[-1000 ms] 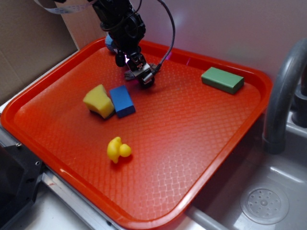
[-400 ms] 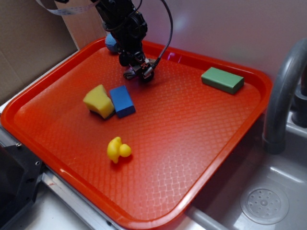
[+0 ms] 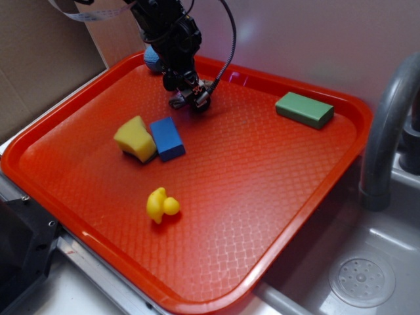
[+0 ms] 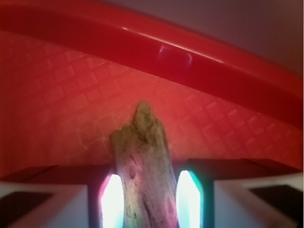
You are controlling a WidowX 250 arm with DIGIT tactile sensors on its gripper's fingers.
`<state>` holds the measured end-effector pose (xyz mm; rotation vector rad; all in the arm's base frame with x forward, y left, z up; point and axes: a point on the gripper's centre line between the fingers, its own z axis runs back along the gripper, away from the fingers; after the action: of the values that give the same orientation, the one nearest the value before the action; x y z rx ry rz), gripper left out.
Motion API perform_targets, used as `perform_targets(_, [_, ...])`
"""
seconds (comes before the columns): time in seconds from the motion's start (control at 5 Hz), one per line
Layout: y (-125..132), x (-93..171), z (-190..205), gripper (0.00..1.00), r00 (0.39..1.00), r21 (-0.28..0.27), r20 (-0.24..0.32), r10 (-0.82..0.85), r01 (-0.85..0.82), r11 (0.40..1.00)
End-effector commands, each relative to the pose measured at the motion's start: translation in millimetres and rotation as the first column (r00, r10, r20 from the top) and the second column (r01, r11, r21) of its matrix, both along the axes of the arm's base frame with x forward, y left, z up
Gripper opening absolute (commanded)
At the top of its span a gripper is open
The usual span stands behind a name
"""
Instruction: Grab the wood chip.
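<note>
Gripper [image 3: 187,98] stands low at the back of the tray [image 3: 289,216], fingertips down at the textured surface, with the chip [image 3: 178,102] between them. In the wrist view the gripper [image 4: 151,199] has a finger [image 4: 112,203] just left of the chip [image 4: 142,166] and the other just right of it; the jaws look closed in against the wood on both sides, though whether they press it firmly I cannot tell. The chip is tan-brown and rough, tapering to a ragged point that aims at the tray's [image 4: 57,95] raised red rim.

Going left to right in the exterior view: a yellow sponge [image 3: 135,138] lies in the left half of the tray, with a blue block [image 3: 167,138] touching its right side. Both are well in front of the gripper and apart from it. A yellow duck [image 3: 161,205] sits nearer the front edge, alone. The arm [image 3: 167,33] rises from the gripper toward the top of the frame, a black cable [image 3: 231,46] looping off to its right. A green block [image 3: 304,109] lies near the back right corner, well apart from the gripper. Past the tray's right edge stands a grey faucet [image 3: 387,125] above a sink [image 3: 367,275].
</note>
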<state>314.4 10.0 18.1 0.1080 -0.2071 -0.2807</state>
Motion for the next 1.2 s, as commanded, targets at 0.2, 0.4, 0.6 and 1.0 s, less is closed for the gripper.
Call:
perform_targets(0.2, [15.1, -23.2, 43.0, 0.00, 0.935, -0.079, -0.209, 0.287, -0.308, 0.948])
perform_targets(0.4, [6.9, -42.0, 75.2, 0.00, 0.930, -0.156, -0.217, 0.295, -0.332, 0.930])
perform_targets(0.6, [-2.6, -55.3, 120.1, 0.00, 0.949, -0.212, -0.139, 0.283, -0.308, 0.927])
perform_targets(1.0, [-17.0, -69.4, 166.6, 0.00, 0.965, -0.168, 0.023, 0.261, -0.254, 0.952])
